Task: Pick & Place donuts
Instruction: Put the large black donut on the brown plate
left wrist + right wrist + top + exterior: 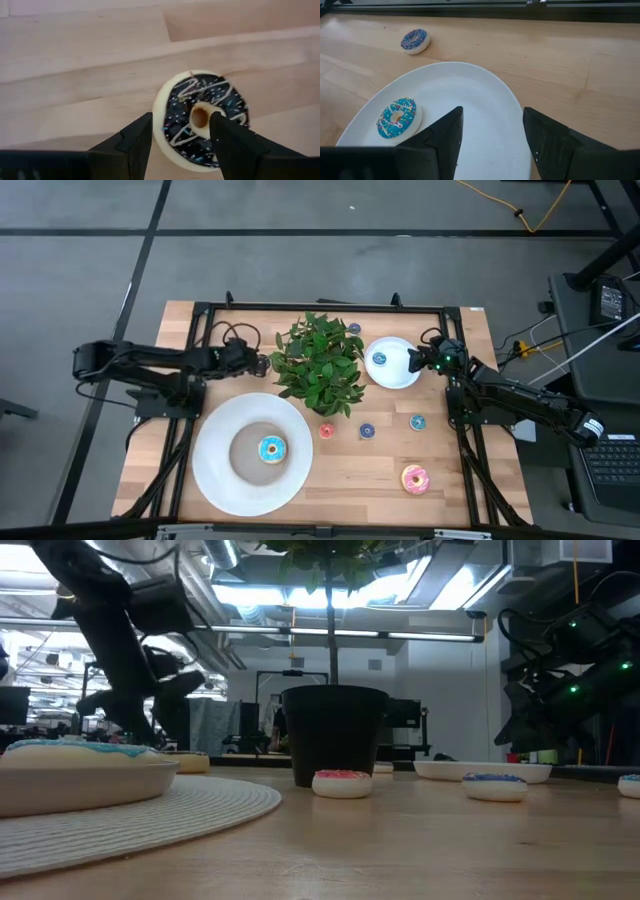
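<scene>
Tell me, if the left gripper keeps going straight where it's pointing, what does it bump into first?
Probably the chocolate donut: the left gripper has its open fingers straddling one side of the ring, one finger over the hole. Depth is unclear.

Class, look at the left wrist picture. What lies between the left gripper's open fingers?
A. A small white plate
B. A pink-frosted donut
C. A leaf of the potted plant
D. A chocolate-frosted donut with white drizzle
D: in the left wrist view the left gripper is open, and its dark fingers straddle the chocolate-frosted donut with white drizzle, which lies on the wooden table.
</scene>
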Tool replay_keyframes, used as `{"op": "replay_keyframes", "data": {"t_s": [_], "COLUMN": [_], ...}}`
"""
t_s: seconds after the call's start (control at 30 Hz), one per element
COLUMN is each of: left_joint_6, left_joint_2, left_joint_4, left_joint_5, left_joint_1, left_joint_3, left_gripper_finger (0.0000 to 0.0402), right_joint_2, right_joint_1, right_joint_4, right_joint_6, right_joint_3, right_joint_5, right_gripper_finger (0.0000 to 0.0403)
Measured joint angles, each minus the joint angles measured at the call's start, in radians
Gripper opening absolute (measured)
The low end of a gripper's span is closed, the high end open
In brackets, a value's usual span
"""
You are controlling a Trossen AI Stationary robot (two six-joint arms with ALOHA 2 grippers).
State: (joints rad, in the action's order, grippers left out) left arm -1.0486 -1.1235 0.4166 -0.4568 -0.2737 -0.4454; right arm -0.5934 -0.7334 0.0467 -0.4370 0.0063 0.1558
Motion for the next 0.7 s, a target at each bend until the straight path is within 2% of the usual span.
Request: {"op": "replay_keyframes", "data": {"t_s": [0.27, 0.43, 0.7], "left_joint_6": [0.035, 0.033, 0.024], "left_joint_2": [-0.136, -0.162, -0.150], "left_joint_4": [-0.094, -0.118, -0.114], "left_joint_5": [-0.001, -0.001, 0.012], "left_joint_1": [0.000, 0.000, 0.000], "left_joint_3": [0.000, 0.000, 0.000], "left_gripper_finger": [0.0187, 0.0180, 0.0094], "right_joint_2": [0.000, 0.000, 0.000], "right_joint_1": [0.000, 0.000, 0.000], "right_joint_4": [0.000, 0.000, 0.000], "right_joint_6": [0.000, 0.000, 0.000], "right_joint_3": [0.000, 0.000, 0.000], "right_joint_5": [0.000, 0.000, 0.000], "right_gripper_finger": [0.0207, 0.0207, 0.0207]}}
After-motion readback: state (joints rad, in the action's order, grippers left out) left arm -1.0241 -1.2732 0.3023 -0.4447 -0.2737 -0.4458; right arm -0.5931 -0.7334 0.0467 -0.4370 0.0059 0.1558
